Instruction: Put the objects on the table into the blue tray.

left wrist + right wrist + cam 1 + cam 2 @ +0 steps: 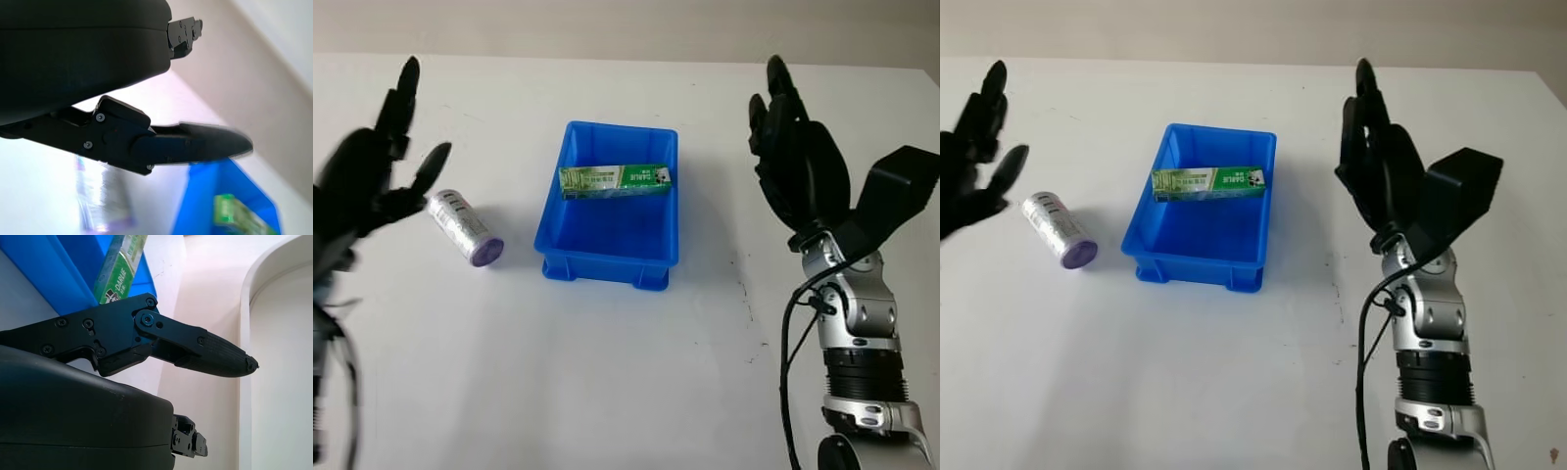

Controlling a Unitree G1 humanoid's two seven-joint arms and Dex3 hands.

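A can [463,228] lay on its side on the table [607,372], left of the tray [610,257] and just apart from the tray's left wall. Its long axis ran on a slant, the purple end toward the near edge and pointing at the tray's near left corner, the silver end toward the far left. It was the one thing left outside the tray.

The left hand [374,176] hung just left of the can's silver end, open and holding nothing, its fingers [427,168] pointing up and toward the far edge. The can therefore lay to the hand's right and slightly nearer the robot, almost under the fingertips. This hand was by far the closer one, so the pick looked to be its job, with the fingers needing to close across the can's short width, not along its length.

Inside the tray a green box [615,179] lay crosswise toward the far wall.

The right hand [795,157] stood raised on the tray's right side, well apart from it, open and idle.
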